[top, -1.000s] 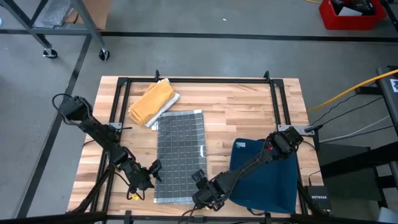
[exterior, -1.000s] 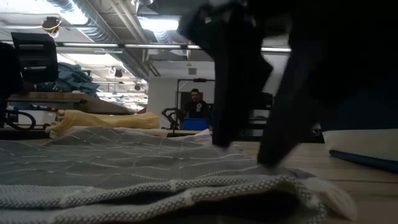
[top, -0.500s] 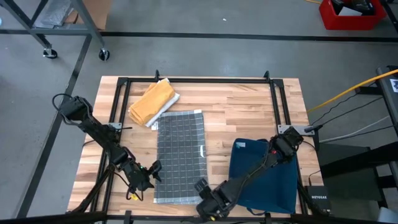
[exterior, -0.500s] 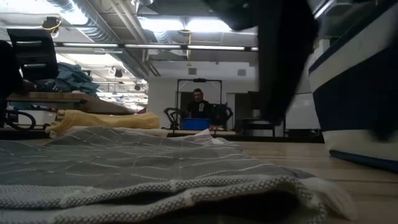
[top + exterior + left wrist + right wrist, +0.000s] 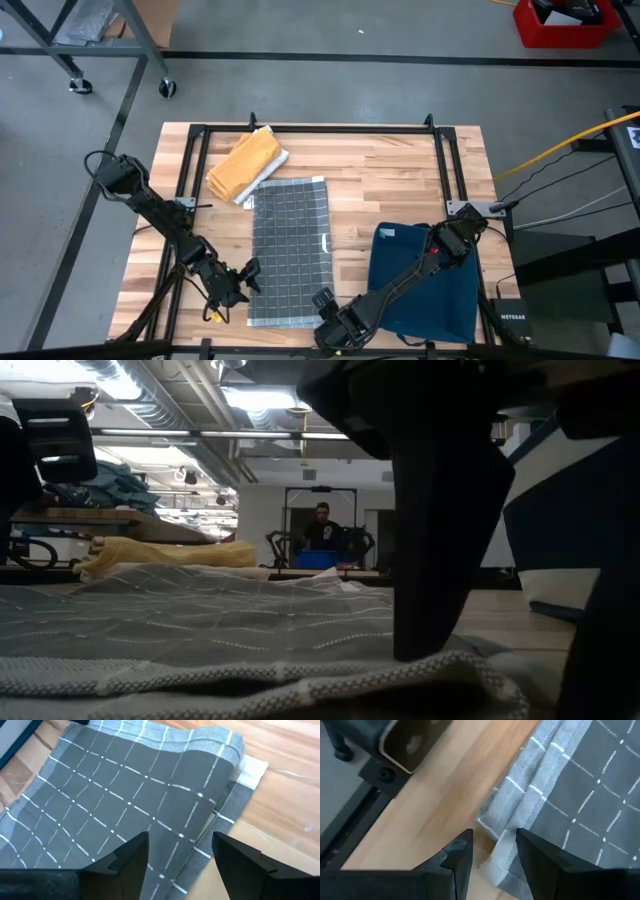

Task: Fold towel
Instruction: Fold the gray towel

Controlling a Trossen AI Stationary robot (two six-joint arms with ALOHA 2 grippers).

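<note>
A grey checked towel (image 5: 290, 250) lies flat on the wooden table, folded lengthwise, its long sides running near to far. My left gripper (image 5: 246, 276) stands open at the towel's left edge near the front. In the left wrist view its fingers (image 5: 131, 862) straddle the towel's layered edge (image 5: 220, 815) from above. My right gripper (image 5: 323, 299) is open over the towel's near right corner (image 5: 496, 851), which lies between its two fingers. My right gripper points steeply down at the towel's near right corner. In the low view the tip of one finger (image 5: 435, 580) stands right at the towel's near edge (image 5: 400, 665). I cannot tell whether it touches the cloth.
A dark blue fabric bin stands at the near right under my right arm. A yellow towel (image 5: 246, 162) lies at the far left. A black frame rail (image 5: 445, 170) runs round the work area. A dark box (image 5: 402, 742) sits at the near edge.
My right gripper has gone toward the table's near edge and a little down, and now stands over the towel's near right corner. The gap between its fingers is the same. The towel has kept still.
</note>
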